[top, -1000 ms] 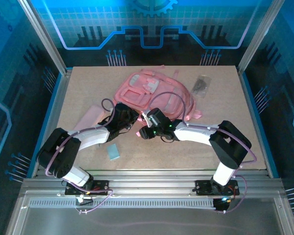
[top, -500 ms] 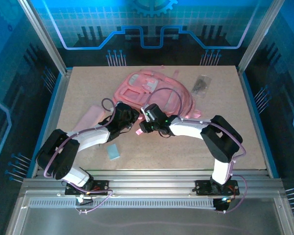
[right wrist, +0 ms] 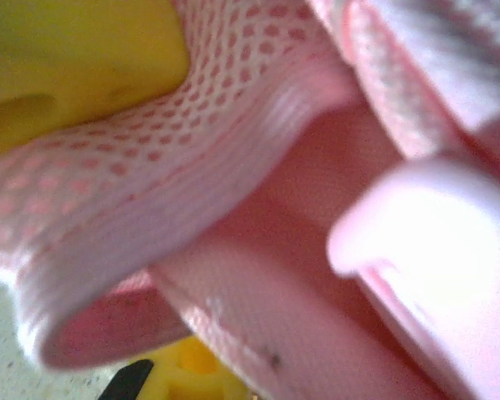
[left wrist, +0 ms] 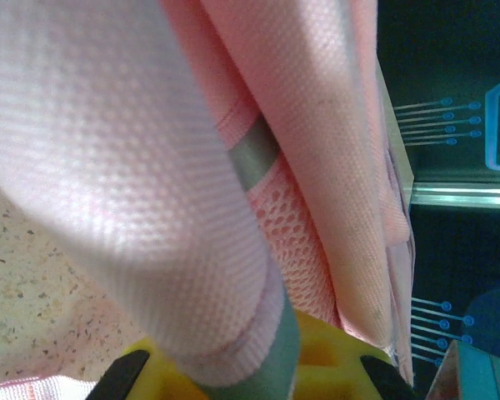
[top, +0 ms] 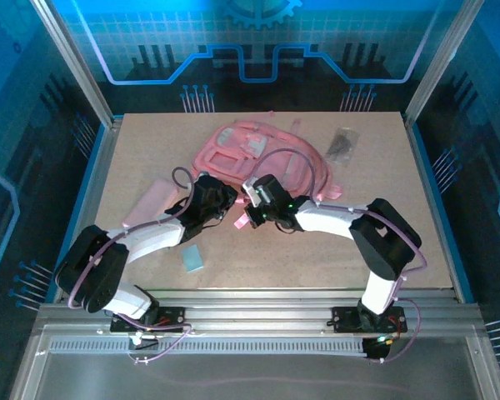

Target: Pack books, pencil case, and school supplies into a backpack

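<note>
The pink backpack (top: 258,158) lies flat at the table's middle back. My left gripper (top: 219,205) is at its near left edge, shut on a fold of its pink fabric (left wrist: 108,150). My right gripper (top: 250,213) is beside it at the near edge, shut on a pink mesh strap of the backpack (right wrist: 150,167). The pale pink pencil case (top: 150,201) lies left of the left arm. A pale blue flat rectangle (top: 192,259) lies near the front, and a small dark grey packet (top: 343,143) sits at the back right. The books are out of view.
A loose pink strap end (top: 237,223) lies on the speckled table (top: 317,258) between the two grippers. Metal frame posts and blue walls enclose the table on three sides. Open table surface lies at the front right.
My right gripper has gone from partly open to shut on the backpack's strap and has shifted slightly towards the backpack. The left gripper has kept its hold and place.
</note>
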`<state>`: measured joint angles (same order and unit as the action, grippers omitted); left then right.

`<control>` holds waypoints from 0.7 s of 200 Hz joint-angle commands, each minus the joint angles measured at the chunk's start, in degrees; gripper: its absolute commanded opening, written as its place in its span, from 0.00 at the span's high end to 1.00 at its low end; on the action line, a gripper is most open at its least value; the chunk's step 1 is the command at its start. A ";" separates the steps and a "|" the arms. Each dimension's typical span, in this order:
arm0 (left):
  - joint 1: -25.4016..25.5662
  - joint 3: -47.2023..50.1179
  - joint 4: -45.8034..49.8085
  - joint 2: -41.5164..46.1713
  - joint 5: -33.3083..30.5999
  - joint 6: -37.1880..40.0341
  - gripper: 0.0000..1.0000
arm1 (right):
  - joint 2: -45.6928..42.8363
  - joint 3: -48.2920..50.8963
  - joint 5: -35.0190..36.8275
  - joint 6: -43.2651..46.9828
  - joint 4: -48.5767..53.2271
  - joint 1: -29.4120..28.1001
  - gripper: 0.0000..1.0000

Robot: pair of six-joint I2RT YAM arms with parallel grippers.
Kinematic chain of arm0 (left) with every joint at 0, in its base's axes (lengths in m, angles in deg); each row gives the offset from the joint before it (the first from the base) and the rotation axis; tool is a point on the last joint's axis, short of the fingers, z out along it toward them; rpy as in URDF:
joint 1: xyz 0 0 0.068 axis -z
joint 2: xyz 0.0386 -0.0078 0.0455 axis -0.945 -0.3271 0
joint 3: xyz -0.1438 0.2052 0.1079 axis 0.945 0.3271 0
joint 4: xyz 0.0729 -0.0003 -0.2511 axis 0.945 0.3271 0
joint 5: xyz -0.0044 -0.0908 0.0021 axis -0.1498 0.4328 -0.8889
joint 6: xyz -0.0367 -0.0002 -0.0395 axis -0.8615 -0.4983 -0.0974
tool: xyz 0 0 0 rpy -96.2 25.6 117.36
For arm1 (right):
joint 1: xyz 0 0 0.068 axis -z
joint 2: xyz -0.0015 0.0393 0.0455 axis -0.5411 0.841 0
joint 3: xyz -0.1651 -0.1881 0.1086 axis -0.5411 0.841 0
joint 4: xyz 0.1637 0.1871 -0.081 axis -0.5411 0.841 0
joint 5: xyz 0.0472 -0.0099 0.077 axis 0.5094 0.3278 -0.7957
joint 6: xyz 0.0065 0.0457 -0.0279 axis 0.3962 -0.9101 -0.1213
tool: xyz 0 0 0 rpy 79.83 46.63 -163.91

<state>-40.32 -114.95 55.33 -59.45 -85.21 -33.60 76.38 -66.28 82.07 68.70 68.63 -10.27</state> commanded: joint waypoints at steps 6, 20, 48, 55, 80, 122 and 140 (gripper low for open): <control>-1.70 0.19 -0.20 3.76 1.06 3.79 1.00 | -5.33 4.69 -0.57 2.10 1.84 4.32 1.00; -2.50 0.28 -0.14 3.85 0.80 4.34 1.00 | -7.69 7.28 -2.04 1.63 3.12 5.63 1.00; -3.74 -0.23 0.45 3.68 1.32 5.27 1.00 | -12.16 11.91 -4.12 1.17 5.74 8.49 1.00; -3.83 -0.34 0.56 3.68 1.40 5.50 1.00 | -13.31 12.67 -3.91 1.37 6.42 9.06 1.00; -4.27 -0.92 1.67 3.34 1.37 6.70 1.00 | -17.32 14.18 -2.33 2.20 10.54 11.71 1.00; -8.64 -2.29 3.06 -0.30 2.27 11.19 1.00 | -27.10 16.52 -2.13 -1.19 20.06 17.51 1.00; -10.72 -4.20 2.69 -3.70 3.10 12.51 1.00 | -30.98 17.09 -6.60 -3.28 22.21 17.54 1.00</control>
<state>-46.85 -115.32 58.15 -59.67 -80.07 -25.74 50.92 -50.26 77.57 68.81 83.98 6.36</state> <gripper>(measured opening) 0.059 0.061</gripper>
